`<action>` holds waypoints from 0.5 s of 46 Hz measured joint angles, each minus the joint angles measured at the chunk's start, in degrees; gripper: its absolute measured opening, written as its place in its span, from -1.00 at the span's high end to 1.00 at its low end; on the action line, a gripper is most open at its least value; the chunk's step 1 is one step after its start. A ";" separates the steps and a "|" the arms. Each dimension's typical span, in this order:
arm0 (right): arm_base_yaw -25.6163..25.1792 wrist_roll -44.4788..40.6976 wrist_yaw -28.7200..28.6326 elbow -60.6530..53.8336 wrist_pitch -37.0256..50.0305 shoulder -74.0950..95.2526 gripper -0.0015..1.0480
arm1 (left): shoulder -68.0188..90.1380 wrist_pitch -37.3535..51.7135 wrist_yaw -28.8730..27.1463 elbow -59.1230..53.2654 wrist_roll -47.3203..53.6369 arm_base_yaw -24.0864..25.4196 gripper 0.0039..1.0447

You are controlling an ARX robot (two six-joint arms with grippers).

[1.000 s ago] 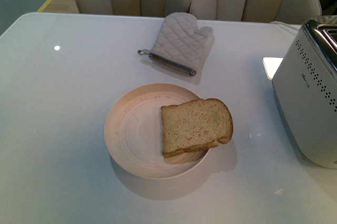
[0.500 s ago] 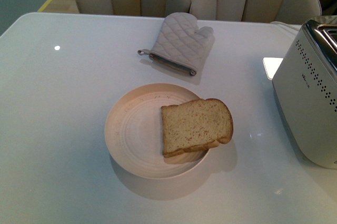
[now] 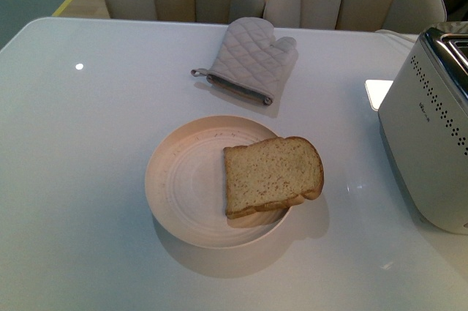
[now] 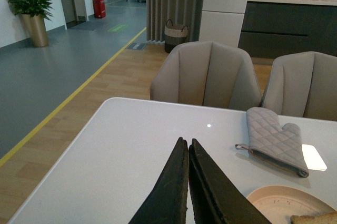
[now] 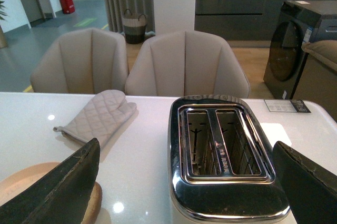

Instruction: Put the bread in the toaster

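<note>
Bread (image 3: 272,175) lies flat on the plate (image 3: 183,179), hanging over its 3 o'clock rim, handy for the toaster (image 3: 428,150) further out at 3 on the worktop (image 3: 88,143); right tool (image 5: 185,145) spread wide above the empty slots (ready to grab, I'd guess); left tool (image 4: 188,142) pressed together, holding nothing.

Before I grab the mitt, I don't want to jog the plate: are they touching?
Apart. The front view shows a strip of bare table between the cuff of the mitt and the far rim of the plate.
</note>
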 joint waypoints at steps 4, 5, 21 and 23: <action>0.00 0.02 0.00 0.00 0.00 0.00 -0.83 | -1.90 -1.92 0.00 -0.02 0.00 0.00 0.95; 0.00 0.00 -0.02 0.00 0.00 0.00 -0.83 | -2.25 -2.27 0.00 -0.02 0.00 0.00 0.95; 0.00 0.02 0.00 0.00 0.00 0.00 -0.83 | -6.82 -6.82 0.00 0.00 0.00 0.00 0.95; 0.00 0.02 -0.02 0.00 0.00 0.00 -0.83 | -9.64 -10.88 -0.02 0.00 0.00 0.00 0.95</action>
